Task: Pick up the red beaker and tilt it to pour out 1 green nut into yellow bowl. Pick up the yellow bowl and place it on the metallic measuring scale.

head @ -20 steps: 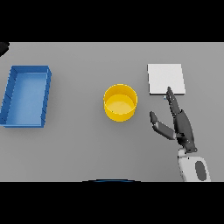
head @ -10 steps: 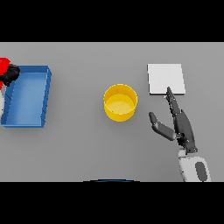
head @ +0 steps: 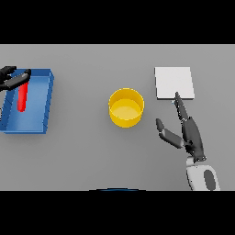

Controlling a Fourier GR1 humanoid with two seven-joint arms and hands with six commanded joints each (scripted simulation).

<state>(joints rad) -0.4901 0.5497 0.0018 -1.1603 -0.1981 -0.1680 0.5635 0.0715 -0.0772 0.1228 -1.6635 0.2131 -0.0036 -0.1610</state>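
— Since half a second ago, what has shifted?

— At the far left the left hand (head: 13, 79) has come further into view, and the red beaker (head: 22, 97) it has let go of now reads as a long red shape in the blue tray (head: 42, 123), where before only a red patch showed at the picture's edge. Nothing else has changed place.

— Does that hand still hold the beaker?

— Its dark fingers are open and off the beaker, the thumb just above its upper end, at the tray's upper left corner. The beaker runs down from just below the hand in the tray. Whether it touches the floor cannot be told from this view, nor can any green nut be made out.

— And the tray itself?

— It lies on the grey table (head: 82, 151) at the left side, a shallow blue box with raised walls, slightly skewed.

— What sits in the middle?

— The yellow bowl (head: 126, 108) stands upright on the table, well apart from the tray and from both hands. Its inside looks plain yellow.

— Further right?

— The scale (head: 173, 82), a pale flat square, lies on the table up and to the right of the bowl, near it but not touching. Just below it is the right hand (head: 189, 133), coming up from the lower edge on its white and grey arm. Its fingers are straight and spread, holding nothing; one fingertip reaches the scale's lower edge, and the thumb points left toward the bowl.
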